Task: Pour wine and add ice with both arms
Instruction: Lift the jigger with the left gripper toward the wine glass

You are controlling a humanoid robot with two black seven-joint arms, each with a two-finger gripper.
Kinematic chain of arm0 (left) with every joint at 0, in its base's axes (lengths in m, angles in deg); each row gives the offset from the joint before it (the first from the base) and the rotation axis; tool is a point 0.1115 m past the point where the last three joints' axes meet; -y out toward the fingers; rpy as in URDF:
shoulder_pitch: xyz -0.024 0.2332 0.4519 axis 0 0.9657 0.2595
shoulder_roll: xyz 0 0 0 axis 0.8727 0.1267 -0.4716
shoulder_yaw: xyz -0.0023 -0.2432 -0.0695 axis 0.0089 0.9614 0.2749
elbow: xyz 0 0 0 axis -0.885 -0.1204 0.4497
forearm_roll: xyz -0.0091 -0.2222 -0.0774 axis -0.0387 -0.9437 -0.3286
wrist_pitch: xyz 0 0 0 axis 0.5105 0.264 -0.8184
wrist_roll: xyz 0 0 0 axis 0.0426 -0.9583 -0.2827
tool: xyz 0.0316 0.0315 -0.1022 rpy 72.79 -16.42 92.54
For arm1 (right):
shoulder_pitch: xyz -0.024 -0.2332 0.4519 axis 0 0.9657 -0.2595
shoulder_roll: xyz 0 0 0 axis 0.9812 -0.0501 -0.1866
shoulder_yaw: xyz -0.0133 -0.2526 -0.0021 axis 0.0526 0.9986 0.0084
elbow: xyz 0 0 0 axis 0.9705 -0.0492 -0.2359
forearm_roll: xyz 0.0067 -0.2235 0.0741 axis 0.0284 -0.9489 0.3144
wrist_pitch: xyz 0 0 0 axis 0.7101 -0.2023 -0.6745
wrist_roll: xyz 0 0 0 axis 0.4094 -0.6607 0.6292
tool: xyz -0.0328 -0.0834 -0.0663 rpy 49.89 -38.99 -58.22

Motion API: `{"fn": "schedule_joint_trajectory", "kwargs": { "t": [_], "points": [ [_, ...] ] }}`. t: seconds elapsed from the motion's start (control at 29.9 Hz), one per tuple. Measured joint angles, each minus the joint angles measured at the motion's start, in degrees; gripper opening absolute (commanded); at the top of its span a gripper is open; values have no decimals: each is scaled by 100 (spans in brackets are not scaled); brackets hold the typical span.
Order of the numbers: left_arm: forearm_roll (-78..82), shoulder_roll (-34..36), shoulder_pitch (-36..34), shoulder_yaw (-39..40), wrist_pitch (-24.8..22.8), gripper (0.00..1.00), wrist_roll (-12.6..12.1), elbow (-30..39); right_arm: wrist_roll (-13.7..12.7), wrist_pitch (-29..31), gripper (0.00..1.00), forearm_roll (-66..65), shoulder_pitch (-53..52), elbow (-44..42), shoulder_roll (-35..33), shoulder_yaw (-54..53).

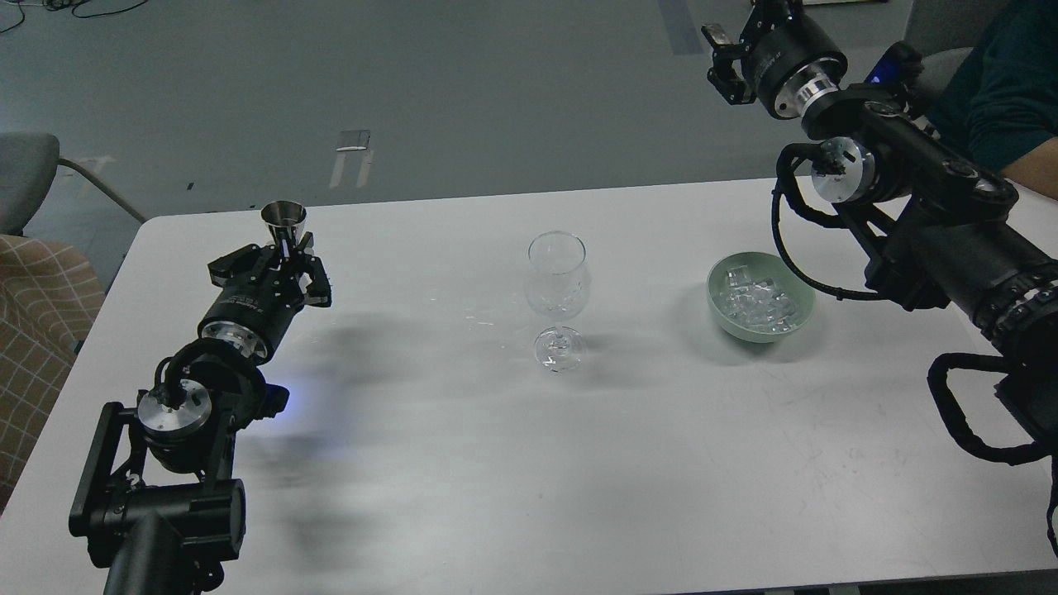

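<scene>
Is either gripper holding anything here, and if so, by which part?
The left gripper holds a small metal jigger upright by its narrow lower part. The right gripper holds nothing.

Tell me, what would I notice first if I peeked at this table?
Probably the clear wine glass standing alone in the middle of the white table. To its right sits a pale green bowl heaped with ice. On the left, the left gripper holds a small shiny metal cup upright, while the right gripper hangs high beyond the table's far right.
</scene>
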Motion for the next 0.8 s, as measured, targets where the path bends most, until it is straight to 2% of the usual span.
{"fn": "schedule_joint_trajectory", "kwargs": {
  "t": [0.1,0.3,0.5,0.67,0.8],
  "points": [
    [8,0,-19,-70,196,4,-35,322,119,152,100,4,160,17,-152,-4],
    [14,0,-12,-468,423,4,-59,776,610,578,100,3,589,28,-402,-25],
    [32,0,75,-520,611,4,-212,1204,909,716,100,-14,833,37,-456,-25],
    [75,0,173,-689,667,4,-259,1436,977,724,100,-20,868,38,-461,-25],
    [84,0,317,-835,908,4,-259,1759,979,725,100,-23,869,45,-443,-21]
  ]
}}
